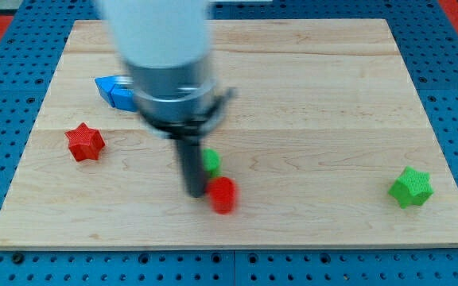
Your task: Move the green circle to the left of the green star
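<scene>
Wooden board (308,79) on blue pegboard (6,48). My tip (195,193) sits near the board's bottom edge, left of centre, image blurred. Green circle (211,162) just right of the rod, partly hidden by it. Red block (223,194), shape unclear from blur, just right of my tip. Green star (410,187) well apart at the view's right. Red star (84,142) at left; blue block (115,91) upper left, partly behind the arm.

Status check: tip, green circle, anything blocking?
My tip just left of green circle. Green star far off at the view's right. Red block beside tip, below the circle, near the push path.
</scene>
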Robot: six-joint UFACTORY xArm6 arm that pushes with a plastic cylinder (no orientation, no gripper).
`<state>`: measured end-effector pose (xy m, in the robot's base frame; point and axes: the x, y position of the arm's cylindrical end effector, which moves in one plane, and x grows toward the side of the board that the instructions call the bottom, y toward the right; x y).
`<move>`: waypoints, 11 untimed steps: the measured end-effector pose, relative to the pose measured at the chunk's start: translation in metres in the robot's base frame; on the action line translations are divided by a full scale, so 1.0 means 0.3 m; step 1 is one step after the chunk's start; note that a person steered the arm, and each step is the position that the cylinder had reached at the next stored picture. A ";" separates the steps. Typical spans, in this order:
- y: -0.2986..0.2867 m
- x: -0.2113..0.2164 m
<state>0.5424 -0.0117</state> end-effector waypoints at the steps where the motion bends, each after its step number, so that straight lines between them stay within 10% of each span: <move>1: -0.081 -0.025; 2: -0.277 -0.027; 4: 0.194 -0.101; 6: -0.001 -0.258; 7: 0.224 -0.263; 11: 0.464 0.117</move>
